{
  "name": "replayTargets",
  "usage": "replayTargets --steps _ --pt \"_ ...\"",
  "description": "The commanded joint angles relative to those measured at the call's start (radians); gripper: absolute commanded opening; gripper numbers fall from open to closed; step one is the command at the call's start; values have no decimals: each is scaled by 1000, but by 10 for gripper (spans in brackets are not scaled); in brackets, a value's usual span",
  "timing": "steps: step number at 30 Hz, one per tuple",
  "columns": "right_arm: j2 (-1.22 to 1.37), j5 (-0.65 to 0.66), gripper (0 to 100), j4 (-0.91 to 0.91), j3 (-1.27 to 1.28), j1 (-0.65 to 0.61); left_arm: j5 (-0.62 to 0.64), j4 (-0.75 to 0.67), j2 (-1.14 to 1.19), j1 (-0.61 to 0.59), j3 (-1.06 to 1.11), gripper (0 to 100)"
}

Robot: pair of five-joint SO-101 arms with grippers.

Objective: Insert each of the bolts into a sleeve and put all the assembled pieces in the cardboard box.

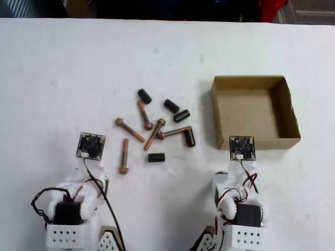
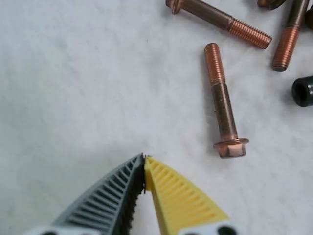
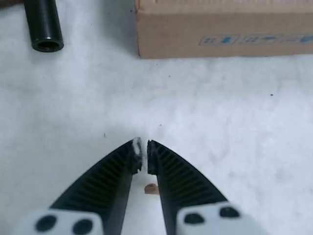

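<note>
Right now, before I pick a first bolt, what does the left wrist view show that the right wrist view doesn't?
Only the left wrist view: copper bolts. The nearest bolt lies whole ahead of the left gripper, and a second bolt lies beyond it, with another partly in view.
Only the right wrist view: the cardboard box, its near wall ahead of the right gripper.
Shared: the white table, each arm's own shut gripper, and one black sleeve apiece, the left view's sleeve and the right view's sleeve.
</note>
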Motion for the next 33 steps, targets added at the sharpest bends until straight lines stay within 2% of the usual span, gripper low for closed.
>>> replayTargets --steps 1,26,33 --pt "-4 -9 18 7 8 -44 0 9 -10 -4 -2 24" --pt "-5 -2 17 7 8 -45 0 9 -10 -4 -2 24" --pt "-5 -2 18 -81 8 -45 0 9 -10 -4 -2 24"
